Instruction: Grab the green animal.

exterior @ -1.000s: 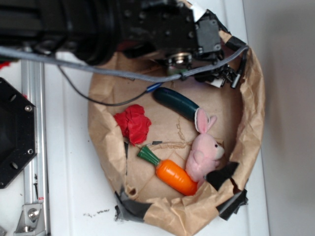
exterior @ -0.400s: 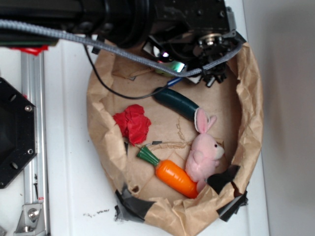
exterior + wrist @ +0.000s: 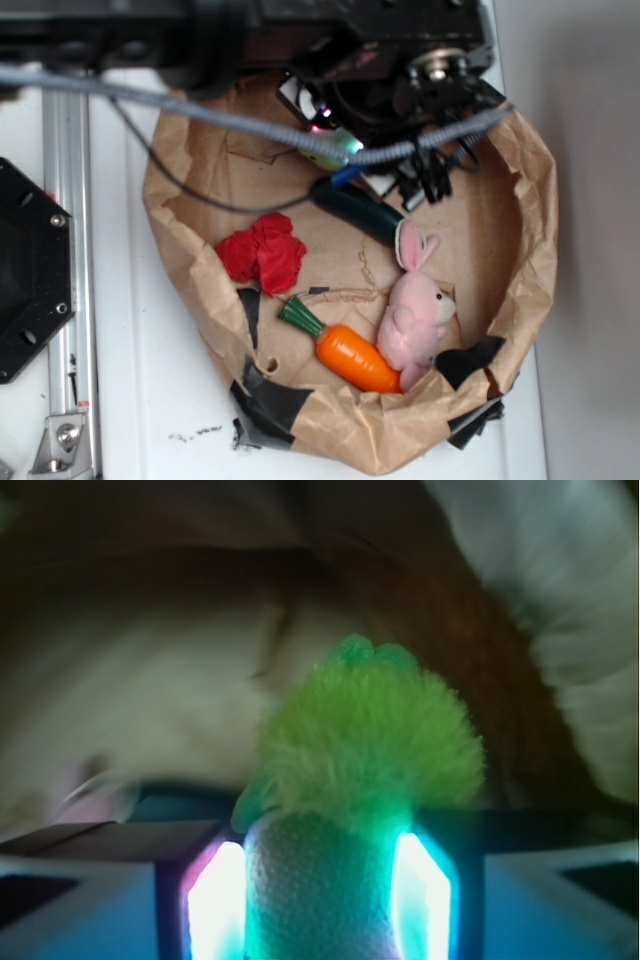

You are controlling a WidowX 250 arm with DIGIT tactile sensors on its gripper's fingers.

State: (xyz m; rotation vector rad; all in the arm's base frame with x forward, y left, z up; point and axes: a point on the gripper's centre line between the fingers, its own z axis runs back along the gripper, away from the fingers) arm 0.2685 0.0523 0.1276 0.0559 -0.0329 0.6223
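The green animal (image 3: 365, 740) fills the middle of the wrist view, its fuzzy yellow-green part poking out past the jaws and its pale bumpy part pinched between the two glowing pads (image 3: 215, 900). My gripper (image 3: 320, 880) is shut on it. In the exterior view the gripper (image 3: 335, 138) hangs over the far side of the brown paper bag (image 3: 190, 270). Only a small green patch of the animal (image 3: 345, 146) shows under the black arm.
Inside the bag lie a dark green cucumber (image 3: 355, 210), a pink plush bunny (image 3: 415, 315), an orange carrot (image 3: 345, 352) and a red crumpled piece (image 3: 262, 250). A grey cable (image 3: 250, 125) crosses the bag. A metal rail (image 3: 62, 250) stands at the left.
The arm has shifted over the bag's far side and the green animal now shows between the jaws. The bag's rim has spread outward to the left and right.
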